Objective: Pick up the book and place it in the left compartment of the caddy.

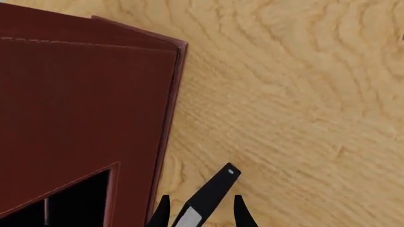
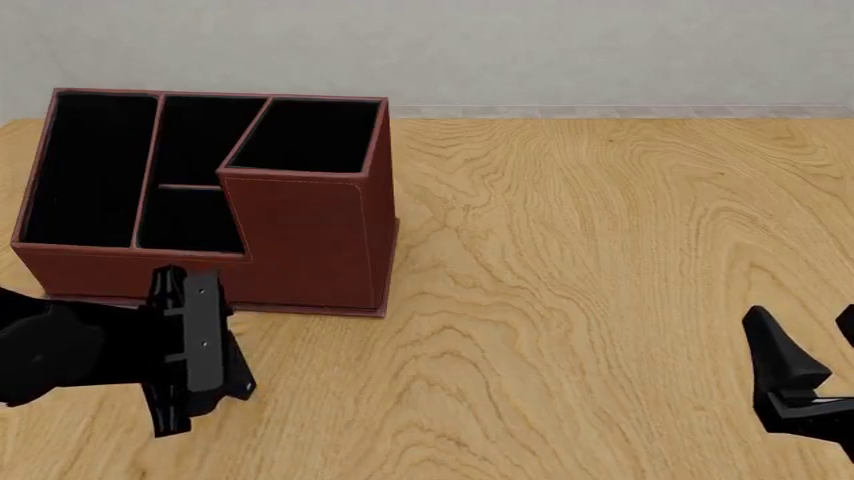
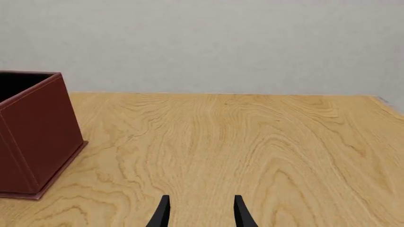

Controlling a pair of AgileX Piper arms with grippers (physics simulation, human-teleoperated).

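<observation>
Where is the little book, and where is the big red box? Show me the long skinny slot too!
book (image 1: 211,196): left wrist view, on its black cover between the pincer's fingers.
caddy (image 2: 310,240): front view, on its tall front wall.
left compartment (image 2: 83,170): front view, on its black inside.

My matte black left gripper (image 1: 200,213) pinches a black-covered book (image 1: 211,194) with a pale grey page edge. The reddish-brown leather-look caddy (image 2: 314,240) has black lining; the table (image 2: 601,250) shows swirling honey-yellow woodgrain.
</observation>
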